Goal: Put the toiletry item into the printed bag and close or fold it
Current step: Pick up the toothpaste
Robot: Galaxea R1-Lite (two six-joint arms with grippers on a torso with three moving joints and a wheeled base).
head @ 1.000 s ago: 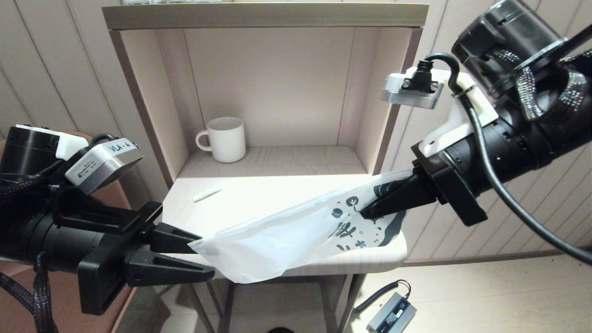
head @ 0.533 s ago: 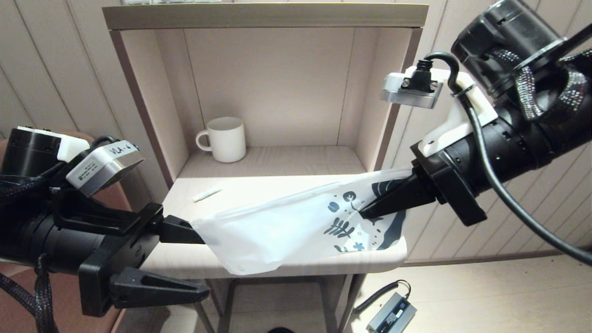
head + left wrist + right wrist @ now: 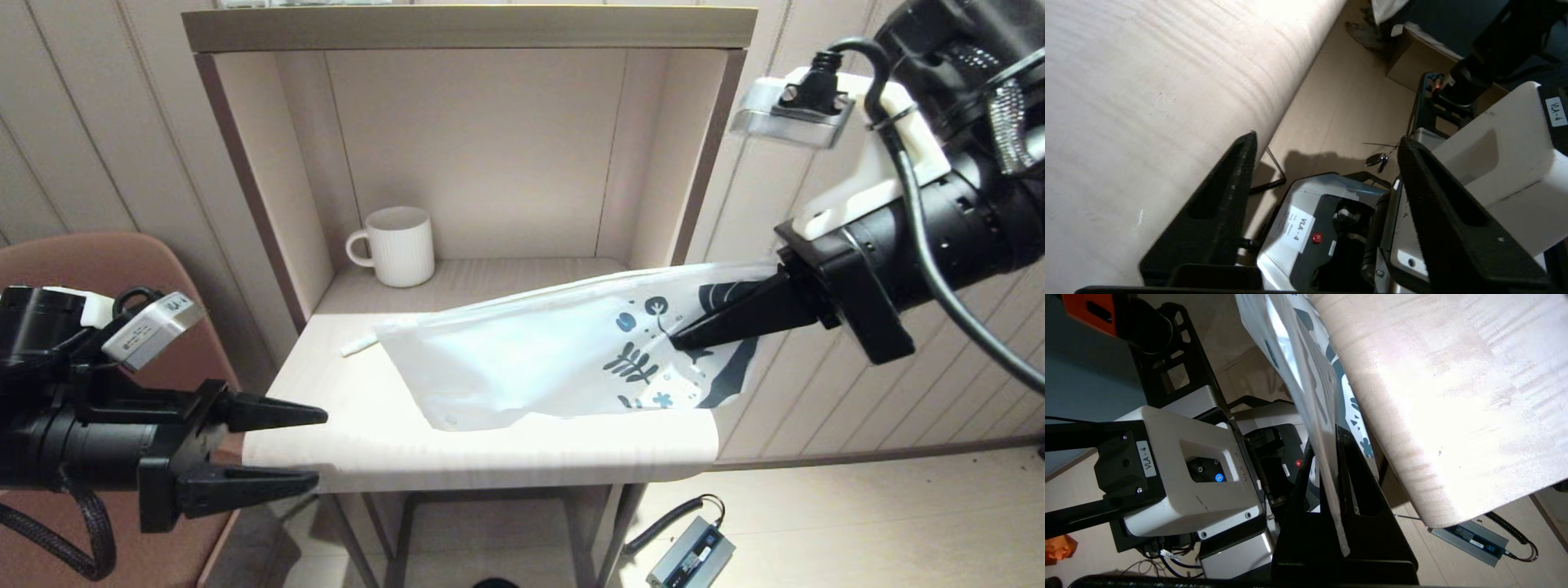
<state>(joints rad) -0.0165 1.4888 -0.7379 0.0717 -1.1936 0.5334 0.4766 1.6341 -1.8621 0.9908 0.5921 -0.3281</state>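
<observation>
The printed bag (image 3: 522, 359) hangs flat above the table (image 3: 490, 449), its blue-teal leaf print toward the right. My right gripper (image 3: 678, 341) is shut on that printed end; the right wrist view shows the bag's film (image 3: 1298, 355) pinched edge-on between the black fingers (image 3: 1363, 486). The bag's plain left corner reaches the toiletry item (image 3: 357, 347), a slim white stick lying on the table and partly covered by it. My left gripper (image 3: 321, 447) stands open and empty off the table's front left corner, apart from the bag; its fingers (image 3: 1237, 171) frame the floor and robot base.
A white ribbed mug (image 3: 398, 245) stands at the back left of the shelf alcove (image 3: 490, 282). A brown chair (image 3: 98, 261) is behind my left arm. A grey power brick (image 3: 690, 555) with its cable lies on the floor below the table's right side.
My left gripper has let go of the bag's plain end and drawn back left and down. My right gripper has lifted the bag up and to the right, so it now hangs over the table.
</observation>
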